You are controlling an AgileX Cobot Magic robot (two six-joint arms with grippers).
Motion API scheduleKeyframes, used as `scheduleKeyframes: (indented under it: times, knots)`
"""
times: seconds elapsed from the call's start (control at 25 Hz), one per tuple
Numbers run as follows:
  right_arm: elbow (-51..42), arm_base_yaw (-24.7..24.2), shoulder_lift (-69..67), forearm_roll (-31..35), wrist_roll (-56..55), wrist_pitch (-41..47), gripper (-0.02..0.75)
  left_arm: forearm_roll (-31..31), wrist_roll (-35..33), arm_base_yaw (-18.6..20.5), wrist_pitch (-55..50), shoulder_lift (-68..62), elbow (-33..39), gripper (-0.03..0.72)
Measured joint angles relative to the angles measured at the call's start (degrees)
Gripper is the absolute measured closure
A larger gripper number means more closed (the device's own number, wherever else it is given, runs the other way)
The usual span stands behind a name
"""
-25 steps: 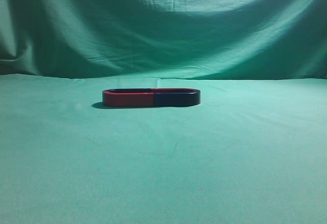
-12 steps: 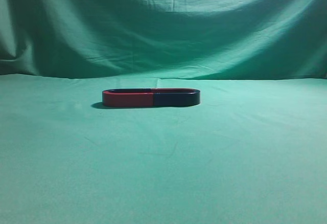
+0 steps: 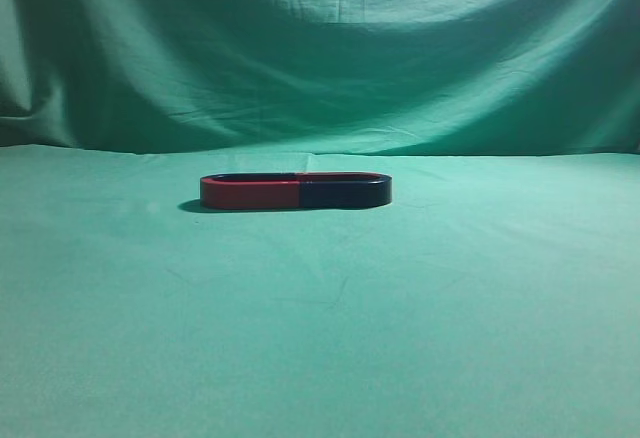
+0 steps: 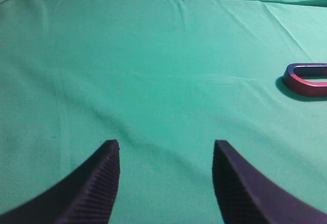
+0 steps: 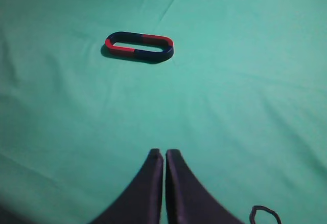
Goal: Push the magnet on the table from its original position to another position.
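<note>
Resting untouched, the magnet [image 3: 346,193] on the table [image 3: 320,338].

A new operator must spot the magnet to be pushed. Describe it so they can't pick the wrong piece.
Look at the green table in front of the draped backdrop; a flat oval ring lies on it toward the far side. The ring is two U-shaped magnets joined end to end. In the exterior view, the magnet is the right half with the dark navy side, not the red magnet on its left.
</note>
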State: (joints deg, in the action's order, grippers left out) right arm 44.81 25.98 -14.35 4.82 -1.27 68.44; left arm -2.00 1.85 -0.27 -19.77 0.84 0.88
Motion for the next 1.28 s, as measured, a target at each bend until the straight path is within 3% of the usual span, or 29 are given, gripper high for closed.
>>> scheduleKeyframes:
  times: [0.24,0.56,0.72,1.08,1.28]
  knots:
    - [-10.67,-1.94,10.35,-0.11,0.00,-12.61,0.738,0.00,0.00,0.00,0.00,0.00,0.00,0.316]
    - [-26.00,-19.56,15.16,1.67,0.00,-31.91,0.738,0.00,0.00,0.00,0.00,0.00,0.00,0.316]
    - [-32.66,-24.90,15.16,1.69,0.15,-40.80,0.738,0.00,0.00,0.00,0.00,0.00,0.00,0.316]
    - [-45.53,-25.75,15.16,0.95,4.34,-48.20,0.738,0.00,0.00,0.00,0.00,0.00,0.00,0.316]
    - [-46.26,-25.75,15.16,-0.03,4.43,-47.79,0.738,0.00,0.00,0.00,0.00,0.00,0.00,0.316]
